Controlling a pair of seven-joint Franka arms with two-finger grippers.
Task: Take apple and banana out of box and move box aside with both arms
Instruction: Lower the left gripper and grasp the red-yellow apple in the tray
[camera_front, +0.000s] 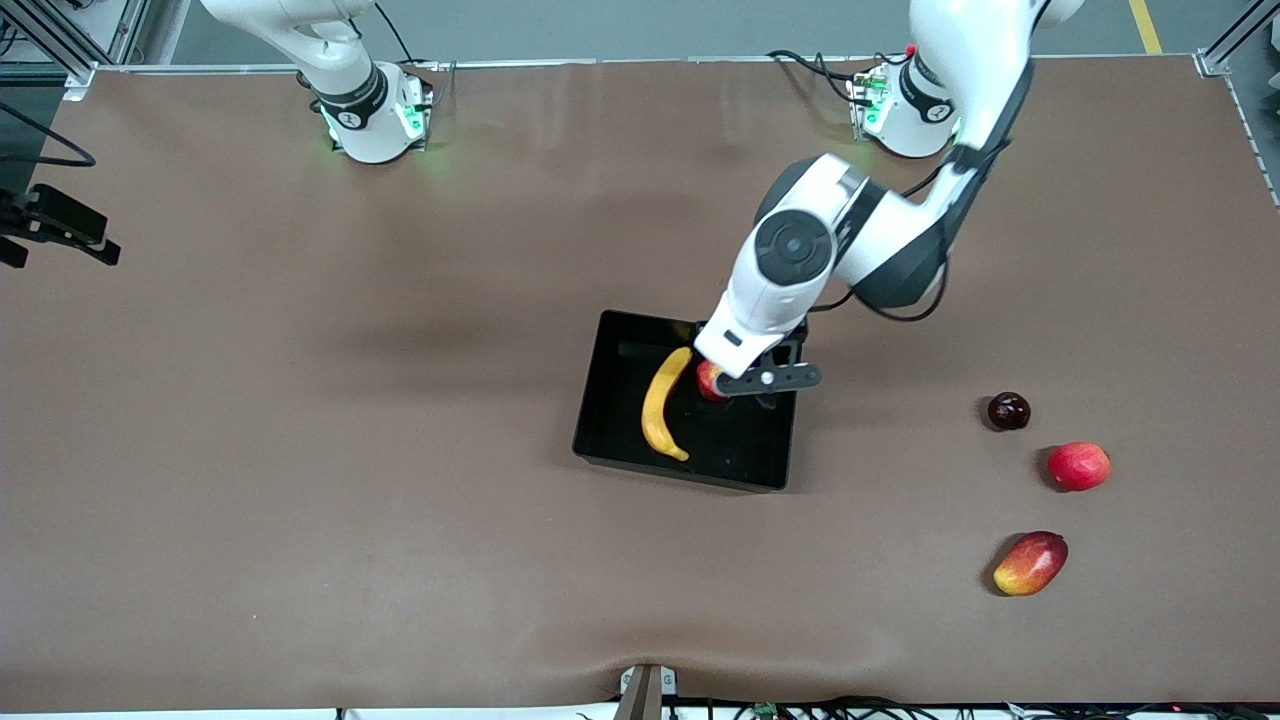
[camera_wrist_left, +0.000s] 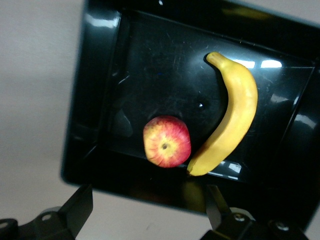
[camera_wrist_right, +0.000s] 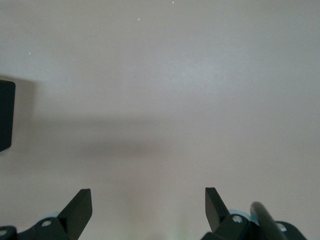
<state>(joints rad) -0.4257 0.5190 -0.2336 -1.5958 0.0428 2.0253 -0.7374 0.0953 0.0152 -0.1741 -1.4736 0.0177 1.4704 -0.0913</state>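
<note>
The black box (camera_front: 600, 405) stands mid-table. The yellow banana (camera_front: 660, 405) and the small red apple (camera_front: 708, 380) lie inside it, touching. My left gripper (camera_front: 765, 385) hangs open and empty over the box, at its wall toward the left arm's end. In the left wrist view the apple (camera_wrist_left: 166, 141) lies beside the banana (camera_wrist_left: 232, 117) in the box (camera_wrist_left: 90, 100), and the gripper (camera_wrist_left: 148, 197) holds nothing. My right gripper (camera_wrist_right: 148, 197) is open and empty over bare table, with a box corner (camera_wrist_right: 5, 115) at the view's edge. It is at the edge of the front view.
Toward the left arm's end lie a dark round fruit (camera_front: 1008, 411), a pinkish-red round fruit (camera_front: 1078, 466) and, nearest the front camera, a red-and-yellow mango (camera_front: 1031, 563). My right gripper (camera_front: 60, 225) sticks in at the right arm's end of the table.
</note>
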